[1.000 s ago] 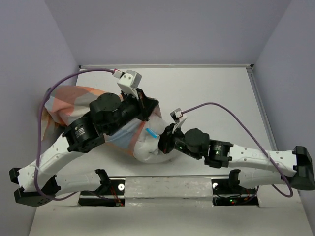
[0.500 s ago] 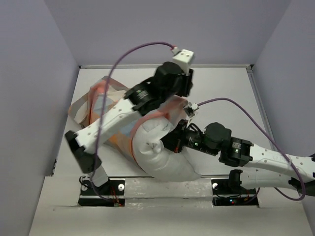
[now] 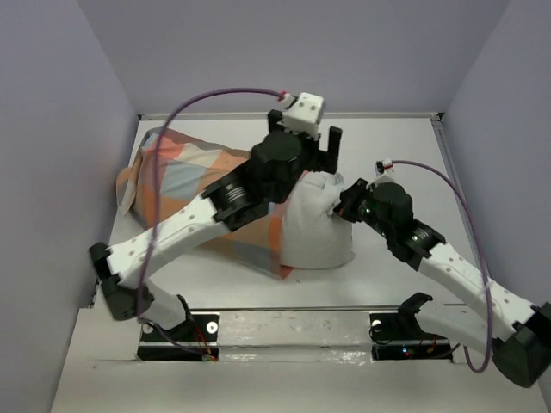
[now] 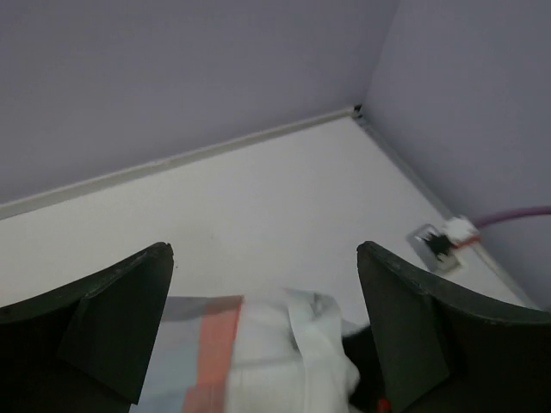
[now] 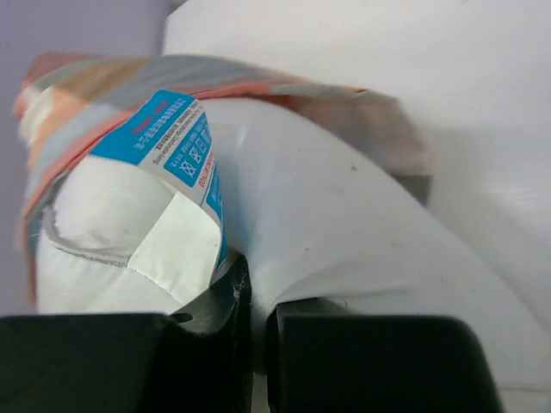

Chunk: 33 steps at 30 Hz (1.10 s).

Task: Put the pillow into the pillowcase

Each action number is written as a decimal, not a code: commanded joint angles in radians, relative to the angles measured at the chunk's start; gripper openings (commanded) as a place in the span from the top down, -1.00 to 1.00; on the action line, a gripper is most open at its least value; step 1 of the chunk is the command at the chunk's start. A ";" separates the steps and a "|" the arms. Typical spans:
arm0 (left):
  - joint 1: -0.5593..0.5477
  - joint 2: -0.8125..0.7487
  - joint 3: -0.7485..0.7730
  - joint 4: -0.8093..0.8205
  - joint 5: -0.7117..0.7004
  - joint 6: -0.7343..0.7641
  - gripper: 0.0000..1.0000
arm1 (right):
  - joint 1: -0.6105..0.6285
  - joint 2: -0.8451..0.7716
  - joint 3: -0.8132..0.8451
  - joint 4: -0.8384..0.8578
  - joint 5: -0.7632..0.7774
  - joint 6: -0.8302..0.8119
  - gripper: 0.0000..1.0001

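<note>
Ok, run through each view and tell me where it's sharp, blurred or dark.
Top external: evenly lit, fairly sharp except for the blurred left arm, only faint shadows. Left wrist: the left tool shows as dark silhouettes, and the pillowcase below it is blurred. Right wrist: the tag on the pillow is fairly sharp, while the pillowcase behind it is soft.

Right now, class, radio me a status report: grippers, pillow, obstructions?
Left gripper open, above pillow. Right gripper shut on pillow end. Pillow partly inside pillowcase. Left arm across it.
</note>
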 commanded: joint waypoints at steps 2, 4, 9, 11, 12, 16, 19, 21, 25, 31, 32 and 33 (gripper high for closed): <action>-0.084 -0.309 -0.349 0.225 -0.171 -0.007 -0.97 | -0.300 0.310 0.123 0.040 -0.101 -0.048 1.00; -0.163 -0.374 -0.491 0.225 -0.287 -0.030 -0.96 | -0.380 0.346 0.141 0.083 -0.135 -0.018 0.91; -0.216 -0.460 -0.671 0.177 -0.334 -0.180 -0.93 | -0.469 0.438 0.276 0.096 -0.238 -0.066 -0.06; -0.216 -0.443 -0.710 0.159 -0.335 -0.184 -0.93 | -0.469 0.415 0.310 0.028 -0.239 -0.132 -0.40; -0.216 -0.427 -0.709 0.144 -0.346 -0.179 -0.93 | -0.469 0.395 0.304 0.020 -0.238 -0.157 -0.49; -0.196 -0.290 -0.620 0.166 -0.348 -0.058 -0.97 | -0.469 0.225 0.248 -0.061 -0.170 -0.263 -0.65; -0.130 -0.197 -0.536 0.168 -0.314 0.002 -0.97 | -0.469 0.113 0.168 -0.076 -0.198 -0.300 -0.59; -0.090 -0.158 -0.505 0.168 -0.296 0.040 -0.97 | -0.469 0.070 0.133 -0.087 -0.203 -0.310 -0.57; -0.027 -0.072 -0.462 0.211 -0.285 0.086 -0.96 | -0.469 0.005 0.071 -0.093 -0.287 -0.317 -0.53; 0.046 0.040 -0.376 0.237 -0.199 0.158 -0.88 | -0.469 0.011 0.039 -0.058 -0.371 -0.307 -0.54; 0.049 0.063 -0.356 0.245 -0.185 0.165 -0.87 | -0.469 0.017 0.034 -0.058 -0.373 -0.313 -0.56; 0.053 0.075 -0.342 0.249 -0.176 0.171 -0.86 | -0.469 0.022 0.033 -0.058 -0.374 -0.317 -0.58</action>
